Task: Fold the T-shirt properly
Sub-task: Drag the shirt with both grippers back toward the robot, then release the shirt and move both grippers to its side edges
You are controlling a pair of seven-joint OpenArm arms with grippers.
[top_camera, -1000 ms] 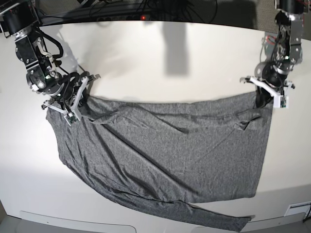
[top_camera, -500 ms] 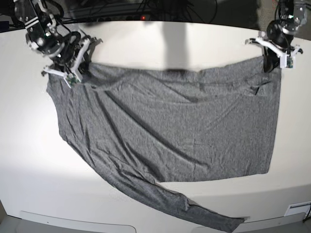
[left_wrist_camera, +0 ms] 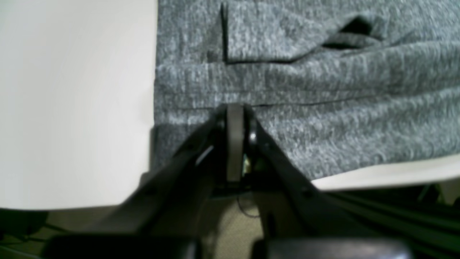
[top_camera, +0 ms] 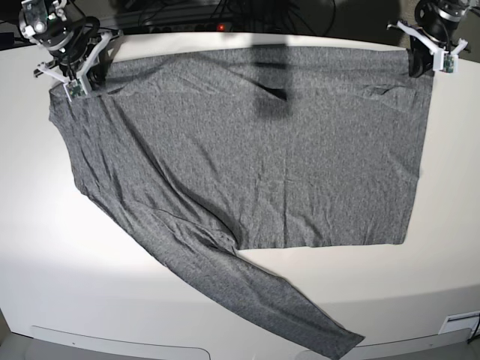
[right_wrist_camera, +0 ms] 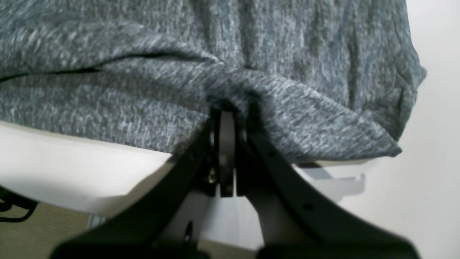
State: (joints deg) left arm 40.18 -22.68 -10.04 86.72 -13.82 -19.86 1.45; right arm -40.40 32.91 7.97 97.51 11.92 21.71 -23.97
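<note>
The heather-grey T-shirt (top_camera: 255,142) lies spread across the white table (top_camera: 90,255), one long sleeve (top_camera: 247,289) trailing toward the front edge. At the far right corner my left gripper (top_camera: 421,67) is shut on the shirt's edge; in the left wrist view its closed fingertips (left_wrist_camera: 234,111) pinch the grey knit (left_wrist_camera: 305,90). At the far left corner my right gripper (top_camera: 79,81) is shut on the opposite edge, and the right wrist view shows the cloth (right_wrist_camera: 179,72) bunched over the closed fingertips (right_wrist_camera: 227,113).
Dark cables (top_camera: 225,11) run behind the table's far edge. A white bracket (top_camera: 459,324) sits at the front right corner. The sleeve end (top_camera: 341,346) reaches nearly to the front edge.
Both grippers have pulled the shirt's top edge away toward the far side of the table. The body has stretched flatter and the sleeve has dragged along behind.
</note>
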